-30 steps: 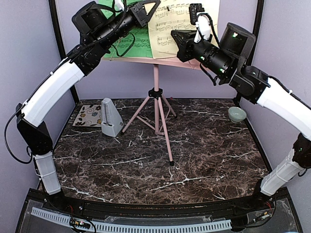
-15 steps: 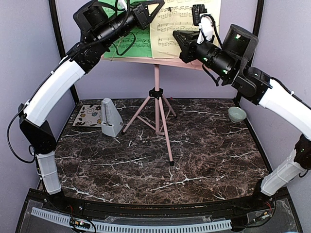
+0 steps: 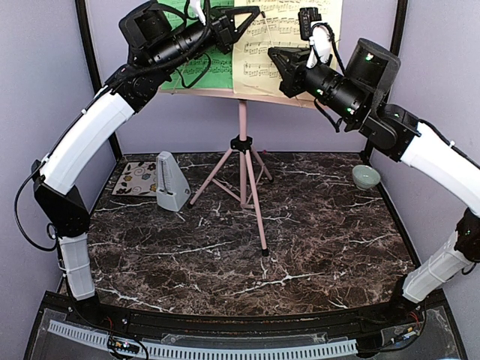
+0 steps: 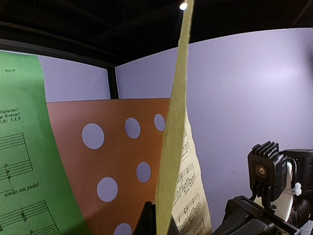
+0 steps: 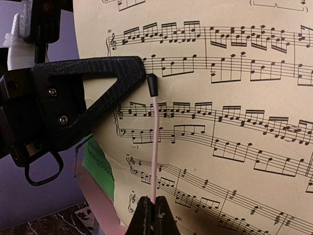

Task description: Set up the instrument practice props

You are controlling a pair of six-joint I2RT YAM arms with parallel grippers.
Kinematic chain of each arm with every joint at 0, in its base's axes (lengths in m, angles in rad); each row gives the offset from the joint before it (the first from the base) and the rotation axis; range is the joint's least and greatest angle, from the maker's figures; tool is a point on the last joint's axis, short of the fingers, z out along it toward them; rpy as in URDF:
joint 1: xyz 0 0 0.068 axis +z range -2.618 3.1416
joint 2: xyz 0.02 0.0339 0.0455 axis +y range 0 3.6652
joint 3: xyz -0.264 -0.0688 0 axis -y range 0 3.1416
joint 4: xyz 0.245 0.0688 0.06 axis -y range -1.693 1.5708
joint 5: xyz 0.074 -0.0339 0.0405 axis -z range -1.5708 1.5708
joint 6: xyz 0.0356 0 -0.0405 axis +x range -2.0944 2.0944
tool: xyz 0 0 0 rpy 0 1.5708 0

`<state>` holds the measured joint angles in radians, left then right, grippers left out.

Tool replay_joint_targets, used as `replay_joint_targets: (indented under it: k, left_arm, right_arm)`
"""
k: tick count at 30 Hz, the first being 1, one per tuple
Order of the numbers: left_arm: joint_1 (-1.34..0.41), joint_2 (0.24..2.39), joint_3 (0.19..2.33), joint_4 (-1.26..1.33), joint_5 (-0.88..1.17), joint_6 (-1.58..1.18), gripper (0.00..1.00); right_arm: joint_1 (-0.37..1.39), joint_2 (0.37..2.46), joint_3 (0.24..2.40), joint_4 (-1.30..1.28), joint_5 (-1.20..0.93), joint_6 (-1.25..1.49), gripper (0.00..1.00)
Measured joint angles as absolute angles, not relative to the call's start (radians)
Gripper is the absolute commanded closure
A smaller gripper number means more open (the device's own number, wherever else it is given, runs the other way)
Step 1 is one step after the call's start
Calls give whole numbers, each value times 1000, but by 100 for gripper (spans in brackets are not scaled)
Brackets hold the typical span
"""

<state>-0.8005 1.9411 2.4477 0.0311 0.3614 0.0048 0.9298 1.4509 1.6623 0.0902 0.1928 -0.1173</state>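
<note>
Left gripper (image 3: 253, 12) pinching pale-yellow page (image 3: 260, 64) edge, music stand (image 3: 241, 120) pole upright

The pink metal music stand (image 3: 241, 135) has a hole-dotted desk. The green paper sheet-music page (image 3: 217, 71) and the pale-yellow paper sheet-music page (image 3: 251, 67) carry black notation. The small pyramid metronome (image 3: 169, 184) is grey-white. The dark marble table (image 3: 315, 247) shows white veins.

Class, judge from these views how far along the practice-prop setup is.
Done: the pink music stand stands on its tripod, the green page leans on its desk, and the metronome sits upright on the table. In hand: the left fingers pinch the pale-yellow page by its edge; the right fingers pinch the stand's pink wire clip lying over that page. Left: probably seating the page and letting go.
</note>
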Motion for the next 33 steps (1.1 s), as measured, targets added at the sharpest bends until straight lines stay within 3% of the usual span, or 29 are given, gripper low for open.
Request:
replay_joint_targets:
  k: [4, 11, 27, 33]
  left_arm:
    - [-801, 1941, 2448, 30, 362, 18, 100]
    - [-801, 1945, 2450, 29, 360, 25, 96]
    - [-801, 1948, 2451, 28, 307, 39, 59]
    - [-801, 1917, 2407, 27, 281, 42, 55]
  right_arm:
    - [926, 1451, 1662, 91, 183, -115, 100]
    - [921, 1451, 1662, 92, 182, -101, 83]
    - [920, 1448, 1662, 97, 181, -97, 73]
    - [916, 1421, 1656, 97, 180, -97, 59]
